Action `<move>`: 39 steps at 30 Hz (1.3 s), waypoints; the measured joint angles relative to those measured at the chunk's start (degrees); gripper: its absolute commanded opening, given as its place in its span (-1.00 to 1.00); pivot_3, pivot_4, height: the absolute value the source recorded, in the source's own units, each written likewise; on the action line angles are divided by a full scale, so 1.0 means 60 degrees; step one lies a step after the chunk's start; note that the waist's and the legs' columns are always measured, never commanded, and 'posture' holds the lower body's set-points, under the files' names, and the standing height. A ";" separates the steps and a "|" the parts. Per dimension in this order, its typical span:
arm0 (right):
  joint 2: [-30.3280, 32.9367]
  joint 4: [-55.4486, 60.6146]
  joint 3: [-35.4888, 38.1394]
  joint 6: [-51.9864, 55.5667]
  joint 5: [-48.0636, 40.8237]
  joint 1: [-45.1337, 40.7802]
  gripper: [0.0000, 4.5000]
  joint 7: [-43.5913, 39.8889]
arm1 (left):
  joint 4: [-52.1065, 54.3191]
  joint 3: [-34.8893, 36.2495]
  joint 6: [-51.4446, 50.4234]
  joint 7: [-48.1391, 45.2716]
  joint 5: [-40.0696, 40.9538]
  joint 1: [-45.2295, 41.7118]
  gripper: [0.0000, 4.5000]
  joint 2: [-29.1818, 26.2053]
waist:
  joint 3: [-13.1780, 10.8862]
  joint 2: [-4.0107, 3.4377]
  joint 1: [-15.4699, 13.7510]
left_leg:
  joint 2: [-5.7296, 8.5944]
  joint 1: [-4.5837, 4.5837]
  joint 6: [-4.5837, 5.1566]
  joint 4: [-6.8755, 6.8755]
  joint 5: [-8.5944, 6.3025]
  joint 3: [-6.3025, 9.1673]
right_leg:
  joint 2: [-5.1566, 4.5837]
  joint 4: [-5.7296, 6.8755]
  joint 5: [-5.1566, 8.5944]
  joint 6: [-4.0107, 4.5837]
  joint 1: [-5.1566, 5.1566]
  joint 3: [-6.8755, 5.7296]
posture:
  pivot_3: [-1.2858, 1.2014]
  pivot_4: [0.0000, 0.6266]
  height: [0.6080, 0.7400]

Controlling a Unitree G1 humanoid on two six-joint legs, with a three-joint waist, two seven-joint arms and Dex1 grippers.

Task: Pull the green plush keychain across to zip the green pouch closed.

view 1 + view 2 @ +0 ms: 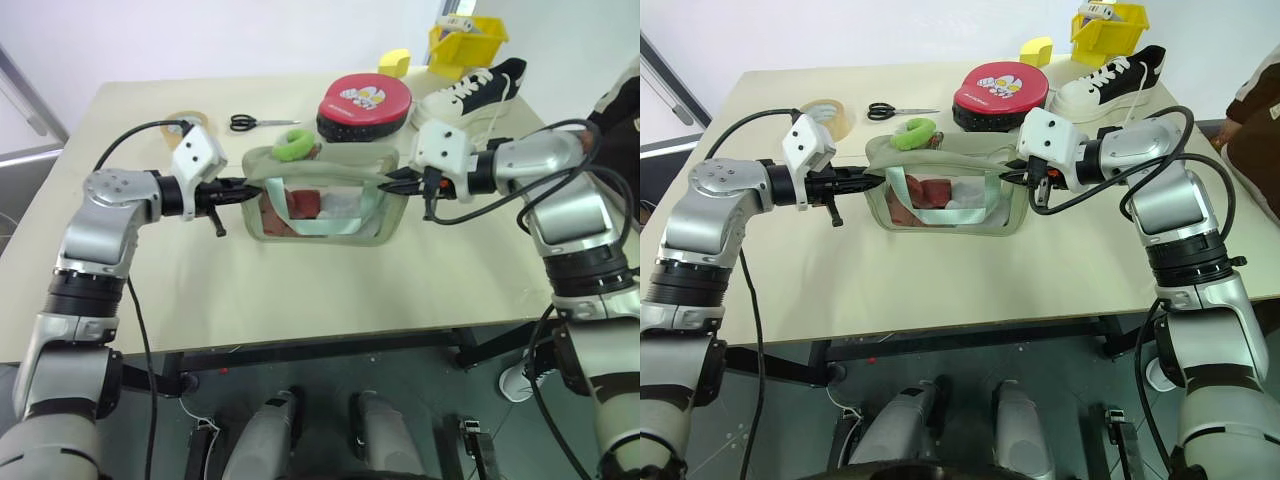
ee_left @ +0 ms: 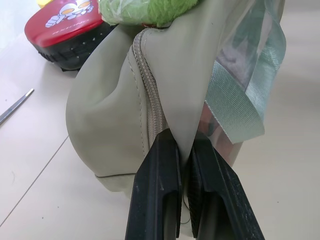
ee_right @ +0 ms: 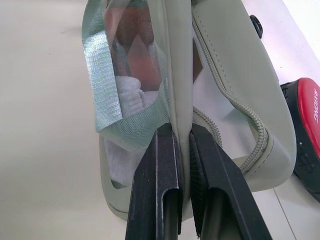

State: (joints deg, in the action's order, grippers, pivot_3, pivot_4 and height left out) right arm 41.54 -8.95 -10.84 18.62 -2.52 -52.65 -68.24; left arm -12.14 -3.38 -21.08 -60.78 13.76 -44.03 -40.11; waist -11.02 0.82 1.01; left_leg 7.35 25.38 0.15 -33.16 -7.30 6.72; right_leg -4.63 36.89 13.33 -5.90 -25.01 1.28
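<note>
green plush keychain [image 2: 150,10] cut by frame top, red pad [image 3: 307,130] cut at edge

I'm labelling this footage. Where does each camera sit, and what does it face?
Head views: looking down over both arms at the green pouch on the table.
Left wrist view: along the left fingers, pinching the pouch's end.
Right wrist view: along the right fingers, pinching the opposite end.
All share the pouch.

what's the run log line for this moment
left gripper: shut on green pouch end | right gripper: shut on other end | green plush keychain: on top, ungrasped | zip: open
</note>
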 measured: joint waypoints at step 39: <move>-0.3702 -0.4212 -0.0612 -0.0809 0.0636 -0.3432 -0.98 0.1022 | 0.0212 0.0004 -0.0129 0.0218 -0.0124 0.0007 -1.00 0.0054 | -0.0001 -0.0003 0.0239 | 0.0006 0.0008 -0.0013 0.0020 0.0009 0.0005 | 0.0016 0.0026 -0.0002 -0.0002 -0.0031 0.0002 | 0.03 -0.52 1.00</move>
State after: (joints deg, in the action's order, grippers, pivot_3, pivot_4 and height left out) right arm 19.32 -34.22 -14.51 13.76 1.29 -73.24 -62.11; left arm -10.87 -3.35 -21.85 -59.47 13.01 -43.98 -39.78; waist -11.02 0.80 2.44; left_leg 7.39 25.43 0.07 -33.04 -7.25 6.76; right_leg -4.54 37.04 13.32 -5.91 -25.20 1.30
